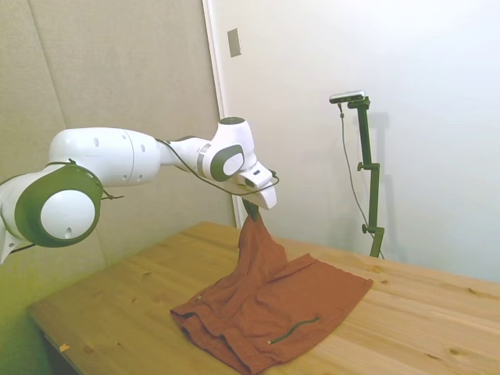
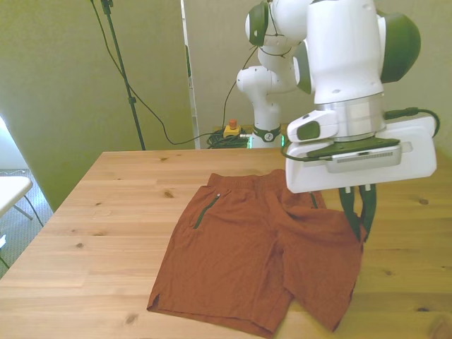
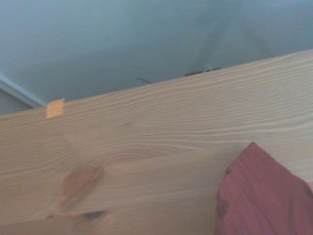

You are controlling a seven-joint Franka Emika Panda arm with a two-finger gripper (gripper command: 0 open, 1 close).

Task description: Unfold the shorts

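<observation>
Tool (image 1: 251, 212) raised, pinching shorts (image 2: 240, 254) corner, cloth draped below.

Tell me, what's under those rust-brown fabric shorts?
The rust-brown fabric shorts lie mostly flat on the bare wooden table, one edge lifted by the gripper. Whatever the cloth covers cannot be seen.

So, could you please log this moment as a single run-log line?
gripper: shut on shorts, raised | shorts: one part lifted off table, rest lying spread | unfold: in progress
</observation>
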